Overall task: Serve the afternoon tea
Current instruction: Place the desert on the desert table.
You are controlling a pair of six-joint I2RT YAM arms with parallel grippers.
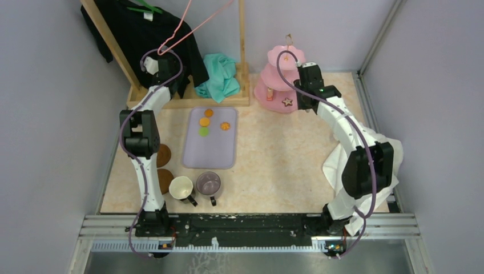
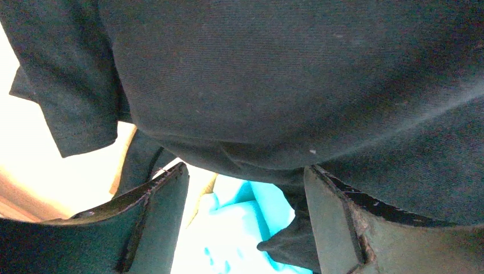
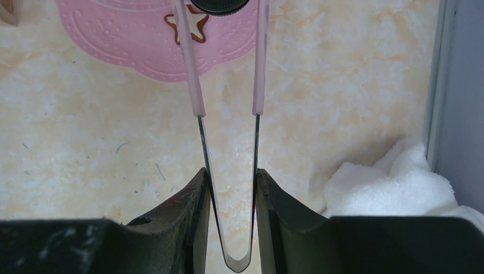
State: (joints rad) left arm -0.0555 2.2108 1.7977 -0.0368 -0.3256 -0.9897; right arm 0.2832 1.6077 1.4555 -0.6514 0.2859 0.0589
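The pink three-tier stand (image 1: 283, 80) stands at the back right with a star cookie (image 1: 287, 102) on its bottom tier. My right gripper (image 3: 231, 182) is shut on metal tongs (image 3: 200, 131) with pink tips. The tips pinch a black round sweet (image 3: 220, 5) above the stand's bottom tier (image 3: 114, 34), just past the star cookie (image 3: 198, 27). Orange sweets (image 1: 204, 121) and a green one (image 1: 203, 131) lie on a lilac tray (image 1: 209, 154). A cream mug (image 1: 181, 187) and a greyish-purple mug (image 1: 208, 184) stand near brown coasters (image 1: 164, 155). My left gripper (image 2: 245, 177) is open, up against a black garment (image 2: 274, 80).
A wooden rack (image 1: 188, 100) at the back left carries the black garment (image 1: 142, 34) and a pink hanger (image 1: 188, 28). A teal cloth (image 1: 220, 77) lies at its foot. A white towel (image 3: 394, 182) lies by the right wall under my right arm.
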